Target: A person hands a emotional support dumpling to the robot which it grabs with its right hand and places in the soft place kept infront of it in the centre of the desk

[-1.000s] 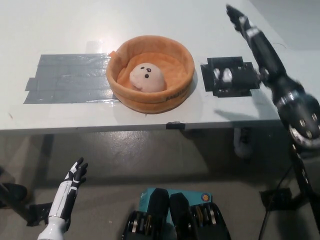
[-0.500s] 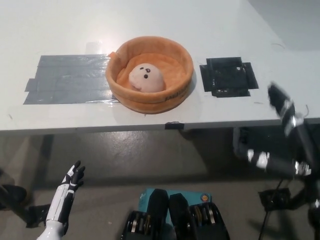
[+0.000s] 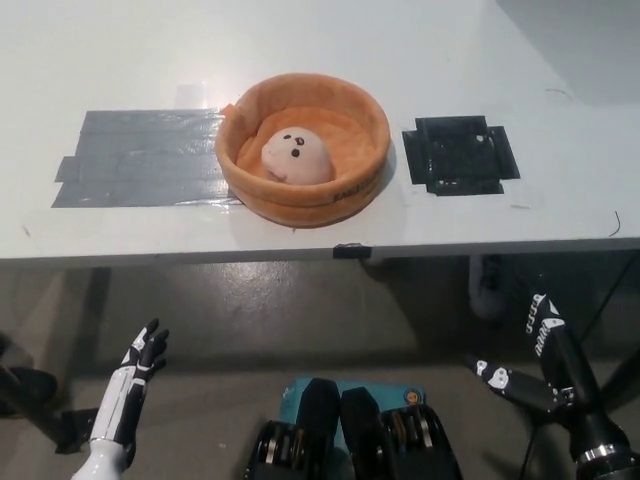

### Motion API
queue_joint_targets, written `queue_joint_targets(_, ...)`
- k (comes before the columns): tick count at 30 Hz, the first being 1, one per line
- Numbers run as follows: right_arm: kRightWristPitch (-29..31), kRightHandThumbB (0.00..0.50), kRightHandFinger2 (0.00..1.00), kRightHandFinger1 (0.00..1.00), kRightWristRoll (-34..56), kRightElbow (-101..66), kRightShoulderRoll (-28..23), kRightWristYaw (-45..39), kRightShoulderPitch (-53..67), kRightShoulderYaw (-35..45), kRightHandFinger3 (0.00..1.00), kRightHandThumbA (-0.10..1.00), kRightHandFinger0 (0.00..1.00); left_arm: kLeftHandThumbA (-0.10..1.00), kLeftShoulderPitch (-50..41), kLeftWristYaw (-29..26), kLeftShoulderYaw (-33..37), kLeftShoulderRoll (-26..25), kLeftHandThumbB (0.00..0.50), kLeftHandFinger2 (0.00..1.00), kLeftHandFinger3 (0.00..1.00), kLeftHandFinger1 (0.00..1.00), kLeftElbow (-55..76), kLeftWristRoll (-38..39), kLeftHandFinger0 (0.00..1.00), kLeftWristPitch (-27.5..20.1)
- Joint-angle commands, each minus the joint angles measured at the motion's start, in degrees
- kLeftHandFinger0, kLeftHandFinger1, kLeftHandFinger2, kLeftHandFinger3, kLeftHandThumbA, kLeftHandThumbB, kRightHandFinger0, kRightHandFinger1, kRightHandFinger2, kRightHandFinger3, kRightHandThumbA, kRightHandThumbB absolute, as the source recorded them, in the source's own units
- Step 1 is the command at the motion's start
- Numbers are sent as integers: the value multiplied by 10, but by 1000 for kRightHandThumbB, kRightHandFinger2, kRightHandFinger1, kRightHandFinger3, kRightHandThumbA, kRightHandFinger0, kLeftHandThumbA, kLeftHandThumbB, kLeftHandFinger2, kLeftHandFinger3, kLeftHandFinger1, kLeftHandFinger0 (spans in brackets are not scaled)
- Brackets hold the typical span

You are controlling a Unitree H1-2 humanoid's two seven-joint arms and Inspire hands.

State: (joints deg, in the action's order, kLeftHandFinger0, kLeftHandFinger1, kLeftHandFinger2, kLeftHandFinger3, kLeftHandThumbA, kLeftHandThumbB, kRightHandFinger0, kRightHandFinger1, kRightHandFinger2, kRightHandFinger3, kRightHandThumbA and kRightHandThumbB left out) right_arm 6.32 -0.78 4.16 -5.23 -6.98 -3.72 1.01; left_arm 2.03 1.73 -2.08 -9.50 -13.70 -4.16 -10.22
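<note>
Our right hand (image 3: 535,350) hangs spread and empty, the dumpling (image 3: 296,157) far up-left in the orange bed (image 3: 340,190); left hand (image 3: 135,365) rests, spread.

The soft bowl (image 3: 303,150) sits near the middle of the desk (image 3: 300,40), close to its front edge, and the dumpling (image 3: 295,156) lies inside it. A taped patch (image 3: 140,170) lies flat on the desk just left of the bowl, touching it — a smaller taped square (image 3: 460,155) lies to the right, apart. Both robot hands hang below the desk's front edge — the left robot hand (image 3: 140,355) at lower left, the right robot hand (image 3: 530,350) at lower right.
</note>
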Motion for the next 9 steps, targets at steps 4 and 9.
queue_joint_targets(4, 26, 138, 1000, 1000, 28, -6, 0, -1, 6, 8, 1000, 841, 1000, 1000, -7, 4, 2, -5, 485, 1000, 1000, 1000, 22, 4, 1000, -12)
queue_joint_targets(9, 32, 128, 1000, 1000, 34, 5, -3, -7, -1, 7, 1000, 834, 1000, 1000, -4, 5, 1, -5, 492, 1000, 1000, 1000, 21, 8, 1000, -13)
